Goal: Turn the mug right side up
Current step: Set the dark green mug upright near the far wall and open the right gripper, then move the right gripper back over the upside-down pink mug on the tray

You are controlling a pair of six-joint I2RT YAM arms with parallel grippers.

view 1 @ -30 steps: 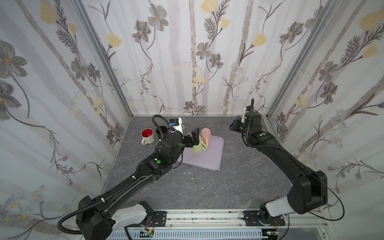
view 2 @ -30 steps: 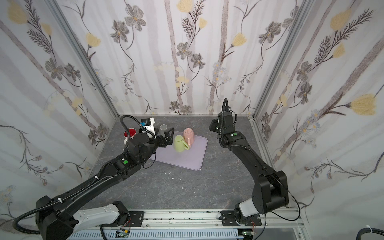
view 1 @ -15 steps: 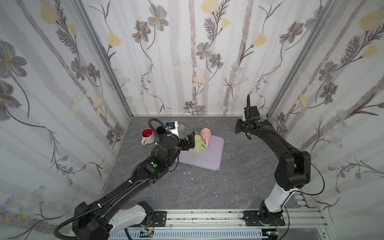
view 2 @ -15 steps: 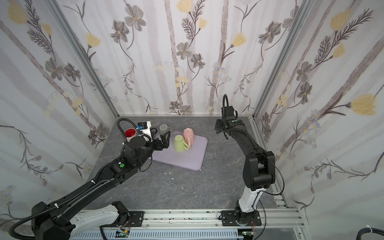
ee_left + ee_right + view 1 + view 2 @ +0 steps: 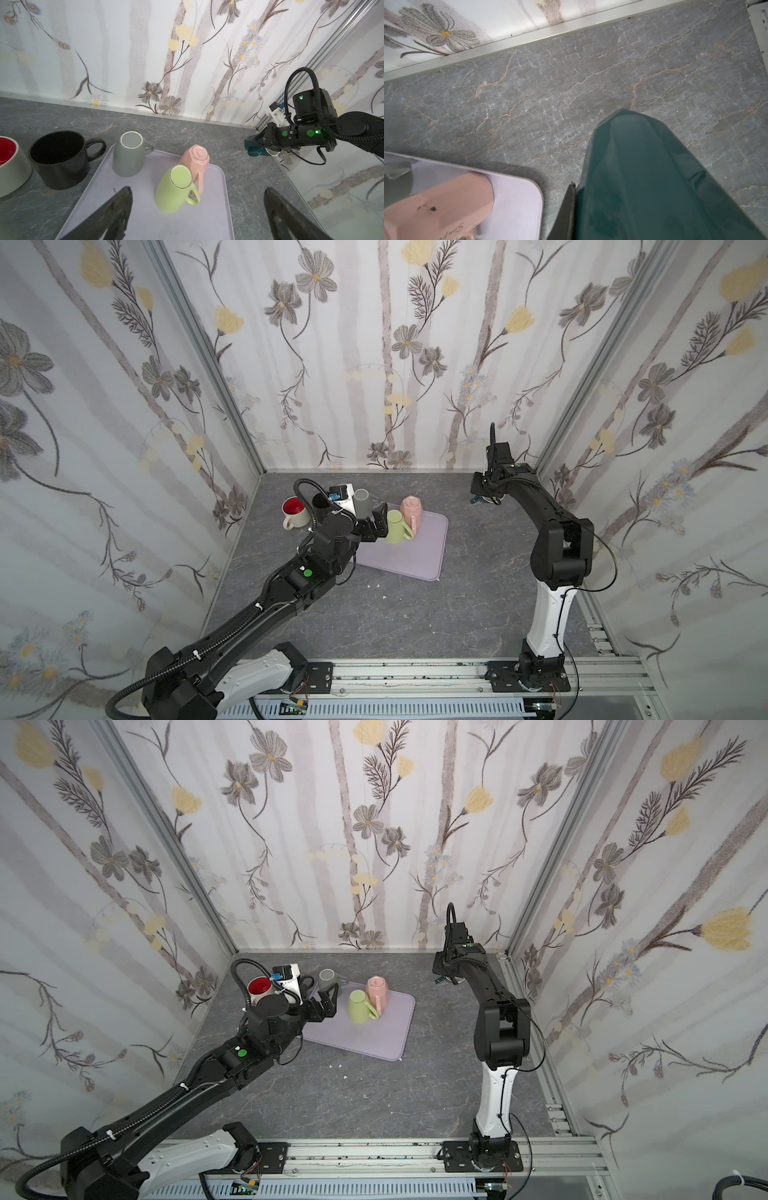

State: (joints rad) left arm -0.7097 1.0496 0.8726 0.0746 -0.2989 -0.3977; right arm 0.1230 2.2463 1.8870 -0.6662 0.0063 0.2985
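Observation:
My right gripper (image 5: pixel 483 494) (image 5: pixel 259 142) is shut on a dark teal mug (image 5: pixel 251 145) (image 5: pixel 643 176), which hangs tipped on its side above the grey table near the back right corner. Its white inside (image 5: pixel 274 153) faces the right wall. One finger (image 5: pixel 568 209) presses against the teal wall. My left gripper (image 5: pixel 380 523) (image 5: pixel 328 1003) (image 5: pixel 197 189) stands open just short of a green mug (image 5: pixel 395 526) (image 5: pixel 359 1006) (image 5: pixel 174 189), which sits upside down on the lilac tray (image 5: pixel 415 560) (image 5: pixel 145 218).
A pink mug (image 5: pixel 411 510) (image 5: pixel 195 160) and a grey mug (image 5: pixel 362 502) (image 5: pixel 128 155) also stand upside down on the tray. Left of the tray stand an upright black mug (image 5: pixel 58 160) and a red-lined white mug (image 5: pixel 294 510) (image 5: pixel 8 162). Walls close in at back and sides.
The right arm has swung its elbow back and to the left while its gripper, still holding the teal mug, stays almost in place. The left gripper has drawn back slightly from the green mug.

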